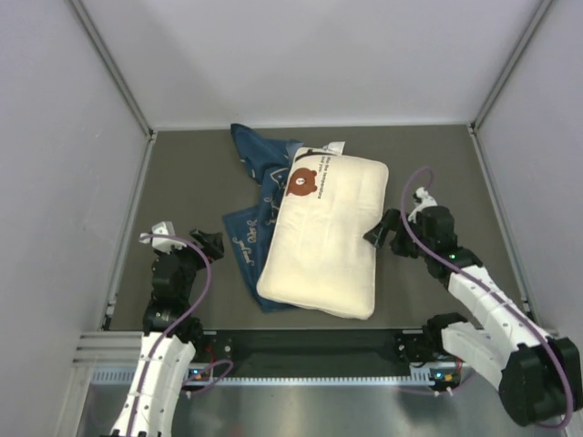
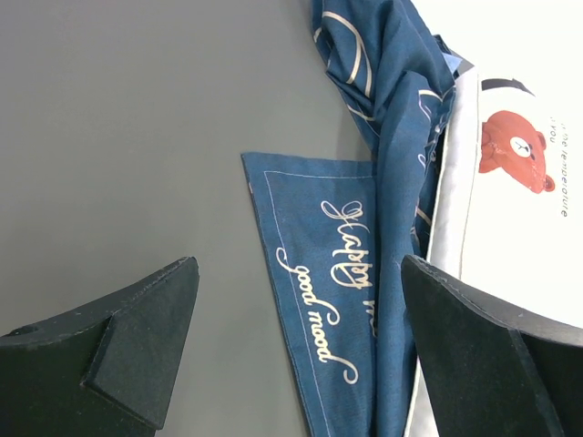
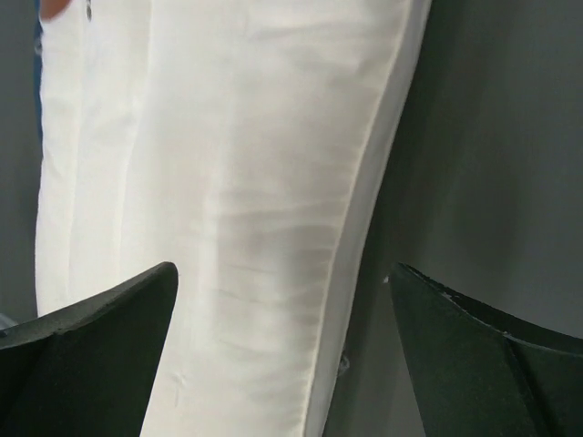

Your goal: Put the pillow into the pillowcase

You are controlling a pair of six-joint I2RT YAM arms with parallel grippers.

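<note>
One plump cream pillow [image 1: 323, 241] overlaps the crumpled blue pillowcase [image 1: 258, 187].

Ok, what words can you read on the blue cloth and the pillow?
"good mood": cursive, on the pillowcase.
"Happy": cursive, beside it; the next word is hidden by a fold.
"temperature": on the pillow, beside the bear; the rest is cut off or too small.
The tag: too small to read.

Cream-white pillow [image 1: 321, 246] with brown bear-face print; dark blue pillowcase [image 1: 258, 177] with white cursive lettering; dark grey tabletop [image 1: 437, 164].
</note>
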